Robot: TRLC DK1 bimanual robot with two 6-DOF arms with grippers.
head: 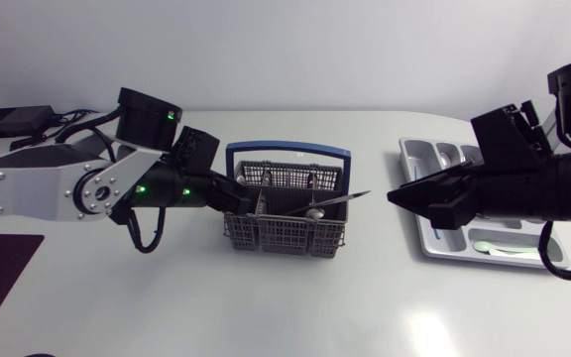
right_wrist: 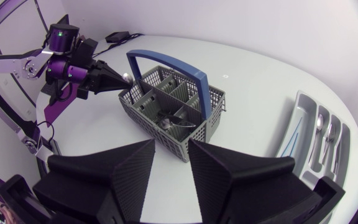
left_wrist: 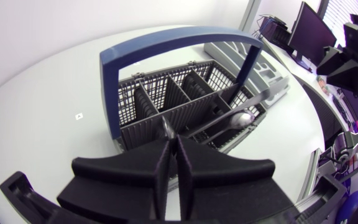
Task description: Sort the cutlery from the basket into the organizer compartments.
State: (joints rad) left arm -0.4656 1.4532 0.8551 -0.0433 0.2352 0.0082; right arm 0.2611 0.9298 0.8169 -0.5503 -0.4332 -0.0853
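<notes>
- The left claw [left_wrist: 173,144] is pinching the rounded steel end of a utensil [left_wrist: 166,129] at the left rim of the basket [head: 285,238]. A straight upward lift, I judge, is suiting this best, so the piece is not snagging on the grid walls.
- The right claw [head: 397,195] is hovering spread and empty between the basket and the organizer [head: 416,213], near a knife [head: 345,199] that is leaning out rightward.
- The basket is looking like stiff grey plastic mesh under a blue arched handle [head: 287,151]. The cutlery is showing thin, glossy and probably slippery, and the organizer is sitting at the right as a smooth pale tray.
</notes>
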